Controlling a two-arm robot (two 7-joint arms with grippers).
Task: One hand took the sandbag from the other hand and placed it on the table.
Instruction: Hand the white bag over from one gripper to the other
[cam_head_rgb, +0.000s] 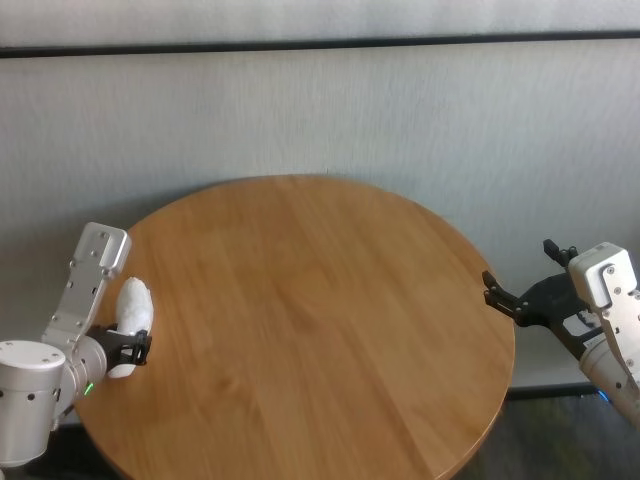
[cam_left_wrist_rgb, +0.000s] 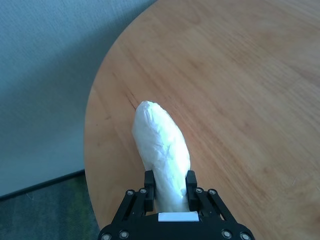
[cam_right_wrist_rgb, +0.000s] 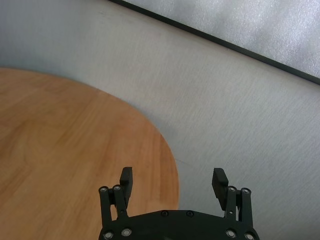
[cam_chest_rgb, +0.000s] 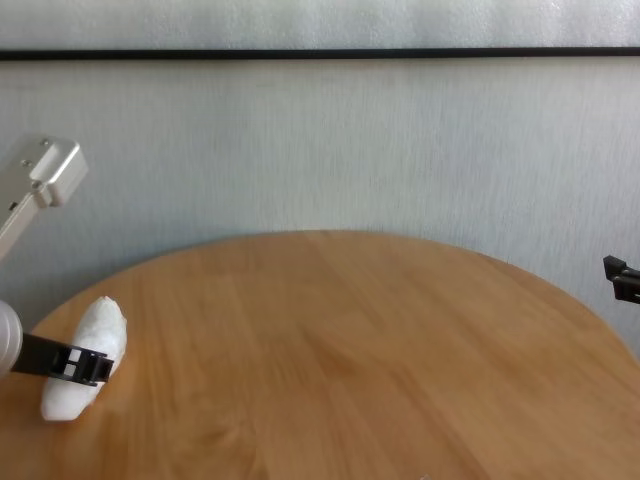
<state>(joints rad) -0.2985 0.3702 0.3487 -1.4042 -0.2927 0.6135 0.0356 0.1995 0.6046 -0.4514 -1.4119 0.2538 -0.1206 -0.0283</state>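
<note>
Your left gripper clamps sandbag between jaws, bag jutting well past fingertips over table edge. Your right gripper, jaws wide and empty, waits well apart. Handover, placing both remain, by my reading.

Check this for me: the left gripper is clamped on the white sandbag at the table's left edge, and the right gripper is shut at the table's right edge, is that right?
Nearly. The left gripper is shut on the sandbag at the table's left edge, as you said. But the right gripper is not shut: the right wrist view shows its fingers spread wide with nothing between them, at the table's right edge.
</note>
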